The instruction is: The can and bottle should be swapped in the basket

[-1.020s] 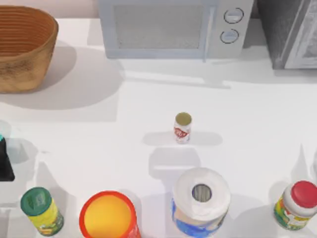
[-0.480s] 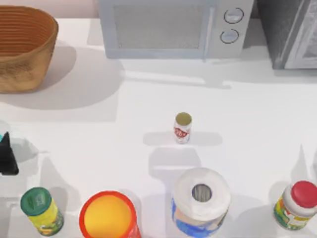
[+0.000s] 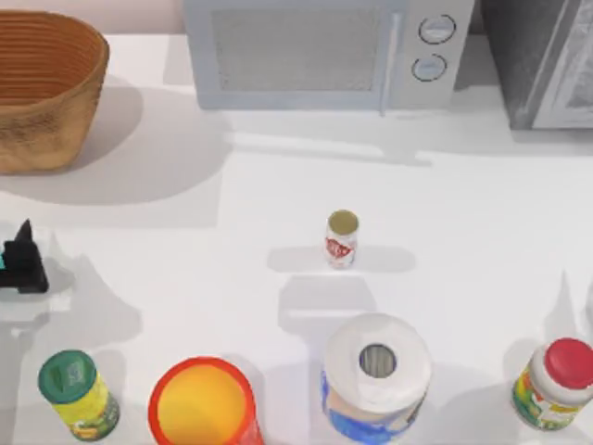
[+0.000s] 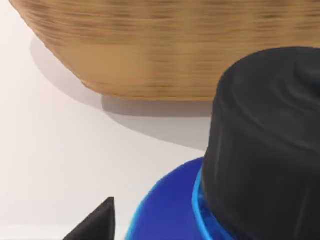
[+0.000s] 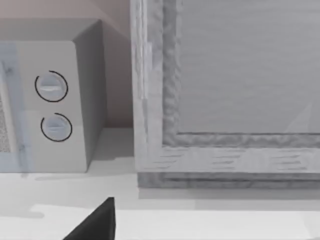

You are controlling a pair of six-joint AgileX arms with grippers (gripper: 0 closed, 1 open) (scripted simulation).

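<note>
The small white can (image 3: 342, 239) with a red label and gold top stands upright on the white table near the middle. At the far left edge, below the basket (image 3: 46, 93), my left gripper (image 3: 20, 260) is shut on the bottle (image 3: 3, 264), which shows there as a teal sliver. In the left wrist view the bottle's blue body (image 4: 170, 210) and black cap (image 4: 265, 150) loom close, with the basket's woven wall (image 4: 175, 50) just beyond. The basket's inside looks bare in the top view.
A microwave (image 3: 320, 51) and a grey appliance (image 3: 547, 60) line the back. Along the front stand a green-lidded jar (image 3: 76, 394), a red-rimmed orange cup (image 3: 202, 403), a paper roll (image 3: 375, 371) and a red-capped bottle (image 3: 556, 380). A dark part of my right gripper (image 5: 95, 226) faces the appliances, parked.
My left gripper has moved with the bottle towards the back of the table, closer to the basket, and slightly rightward. The can and the right arm have stayed still.
</note>
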